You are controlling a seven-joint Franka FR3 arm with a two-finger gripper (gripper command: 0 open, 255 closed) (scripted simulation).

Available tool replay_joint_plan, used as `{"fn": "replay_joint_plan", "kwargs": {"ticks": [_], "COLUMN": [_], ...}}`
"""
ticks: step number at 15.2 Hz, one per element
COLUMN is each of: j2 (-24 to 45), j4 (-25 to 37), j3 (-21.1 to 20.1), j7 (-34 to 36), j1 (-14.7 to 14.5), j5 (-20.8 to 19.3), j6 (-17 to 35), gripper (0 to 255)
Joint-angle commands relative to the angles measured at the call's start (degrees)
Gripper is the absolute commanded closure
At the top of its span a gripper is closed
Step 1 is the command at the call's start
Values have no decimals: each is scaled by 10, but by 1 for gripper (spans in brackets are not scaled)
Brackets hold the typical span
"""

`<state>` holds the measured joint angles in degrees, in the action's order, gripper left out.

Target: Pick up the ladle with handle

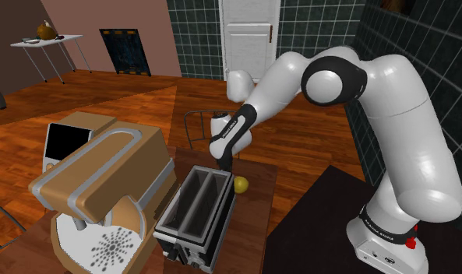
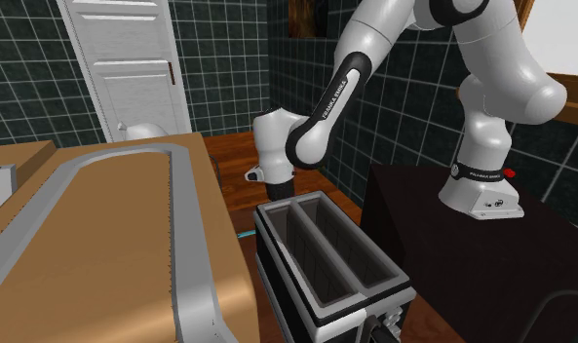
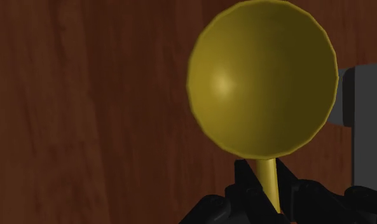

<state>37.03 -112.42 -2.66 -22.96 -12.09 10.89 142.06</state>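
Progress: grab part looks done imo. The hand (image 3: 267, 191) is down at the ladle (image 3: 263, 83) and has it by the handle. The lift is what's left.
Hand: clenched on the thin handle, one black finger pressed to each side, no gap that I can spot.
Where the ladle is: handle between the fingers, bowl sticking out just past the fingertips, over the wood tabletop (image 3: 85, 114). Toaster (image 1: 196, 204) is just beside the hand.
Off the tabletop?: can't tell. In the shoulder view the bowl (image 1: 241, 184) sits low next to the toaster, so I'd guess barely up or not at all.
Ladle looks: dull yellow-gold, deep round bowl with a soft highlight inside, skinny straight handle in the same colour.
Next: straight up should do it I reckon. Thin handle plus a big bowl end, so it might swing in the grip.
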Motion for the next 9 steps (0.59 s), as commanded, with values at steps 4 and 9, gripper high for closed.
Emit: {"fn": "replay_joint_plan", "kwargs": {"ticks": [4, 9], "j2": [-33, -65], "j4": [-8, -14], "j3": [2, 3], "j7": [4, 9], "j1": [0, -1], "j5": [-2, -5], "j6": [-25, -51], "gripper": [255, 255]}}
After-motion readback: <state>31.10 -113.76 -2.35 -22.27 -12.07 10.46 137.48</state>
